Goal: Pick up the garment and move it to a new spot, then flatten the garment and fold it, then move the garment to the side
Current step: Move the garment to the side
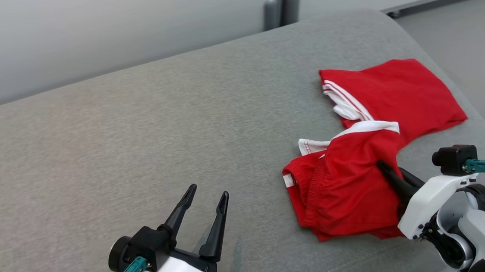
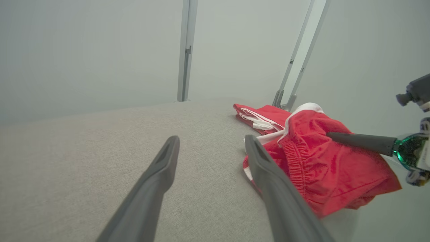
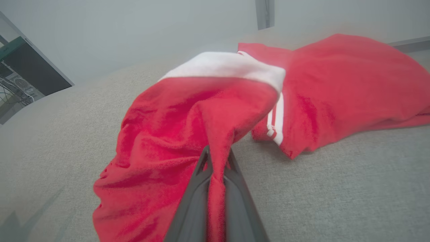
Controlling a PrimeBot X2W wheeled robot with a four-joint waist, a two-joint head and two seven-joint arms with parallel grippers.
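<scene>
Head view: I am holding my left end effector (image 1: 208, 190) at the lower left over bare grey worktop (image 1: 138, 131), its fingers standing wide apart with nothing between them. My right end effector (image 1: 390, 174) is reaching from the lower right into the near red garment (image 1: 351, 196), its fingers pinching cloth. The garment is lying on the right side of the worktop, close to the right edge. A second, folded red garment is lying flat behind it, and the near one is bunching up with the elastic waistband facing left and a white band along its far edge.

Left wrist view: my left end effector (image 2: 211, 139) is gaping wide above the worktop (image 2: 84, 151). The garment (image 2: 322, 168) is sitting just beside its right finger. My right end effector (image 2: 332, 136) is poking into the cloth from the right.

Right wrist view: my right end effector (image 3: 217, 154) is clamping narrow on a ridge of the garment (image 3: 168, 127), with red cloth running down between the fingers. The pinched part is tenting up off the worktop (image 3: 336, 188) under a white hem. Another folded red garment is lying flat beyond it to the right, showing white stripes.
</scene>
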